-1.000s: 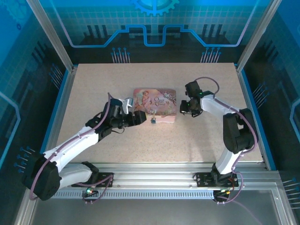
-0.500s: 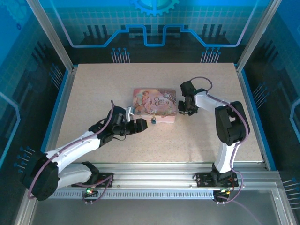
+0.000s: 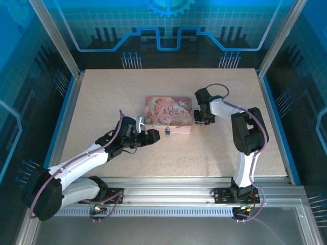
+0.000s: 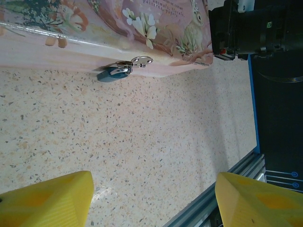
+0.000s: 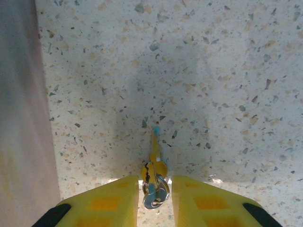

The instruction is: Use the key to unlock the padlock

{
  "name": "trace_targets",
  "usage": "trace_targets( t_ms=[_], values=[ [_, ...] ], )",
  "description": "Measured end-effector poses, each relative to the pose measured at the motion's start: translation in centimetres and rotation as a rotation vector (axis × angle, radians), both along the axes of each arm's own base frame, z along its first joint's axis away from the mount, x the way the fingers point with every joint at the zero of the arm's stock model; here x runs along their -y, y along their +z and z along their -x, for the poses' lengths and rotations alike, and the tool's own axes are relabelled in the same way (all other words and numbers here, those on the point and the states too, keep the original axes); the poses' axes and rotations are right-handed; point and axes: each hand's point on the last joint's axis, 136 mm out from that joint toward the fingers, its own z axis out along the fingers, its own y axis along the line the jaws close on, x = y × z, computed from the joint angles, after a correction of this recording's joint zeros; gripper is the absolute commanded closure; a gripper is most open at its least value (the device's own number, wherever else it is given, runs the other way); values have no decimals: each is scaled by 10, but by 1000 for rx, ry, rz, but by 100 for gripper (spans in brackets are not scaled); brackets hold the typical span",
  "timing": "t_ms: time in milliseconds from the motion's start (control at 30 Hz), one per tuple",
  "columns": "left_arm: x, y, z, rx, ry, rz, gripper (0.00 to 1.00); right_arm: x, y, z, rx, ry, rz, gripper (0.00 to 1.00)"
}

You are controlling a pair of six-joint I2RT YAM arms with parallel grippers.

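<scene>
The tiny padlock [image 3: 167,131] hangs from the clasp on the front wall of the pink tin [image 3: 168,113]; in the left wrist view the padlock [image 4: 111,73] shows a blue-grey body and a silver shackle. My left gripper [image 3: 153,137] is open just left of it and well above the table, its yellow fingertips [image 4: 52,198] wide apart around bare table. My right gripper [image 3: 201,116] sits by the tin's right end. Its fingers are closing around the small key [image 5: 154,172], which has a brass blade pointing away and a silver ring at its head.
The speckled table [image 3: 214,153] stretches around the tin. The tin's pink side wall [image 5: 21,118] stands close on the left of the right gripper. The metal rail [image 3: 173,186] with the arm bases runs along the near edge.
My right gripper has come down a little by the tin's right end. The left gripper has drawn back a little toward the near edge.
</scene>
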Motion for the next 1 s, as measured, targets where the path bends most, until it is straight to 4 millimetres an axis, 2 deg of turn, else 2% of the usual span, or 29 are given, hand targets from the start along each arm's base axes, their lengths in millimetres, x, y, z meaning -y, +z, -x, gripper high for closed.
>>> trace_targets(
  t_ms=[100, 400, 667, 733, 833, 933, 1000],
  values=[
    [0, 1, -1, 6, 2, 2, 30, 0, -1, 0, -2, 0, 0, 76],
    [1, 3, -2, 12, 2, 6, 30, -1, -1, 0, -3, 13, -2, 94],
    [2, 5, -3, 23, 2, 14, 30, 2, 5, 9, 2, 19, -5, 96],
    [2, 6, -4, 27, 2, 16, 30, 2, 15, 12, 21, 21, -14, 96],
    [2, 6, -4, 28, 2, 16, 29, 0, 42, 15, 80, 37, -44, 96],
    [3, 11, -6, 36, 1, 21, 28, -4, 79, 18, 169, 69, -93, 96],
    [5, 20, -11, 54, 4, 32, 28, -10, 106, 22, 240, 104, -146, 96]
  ],
)
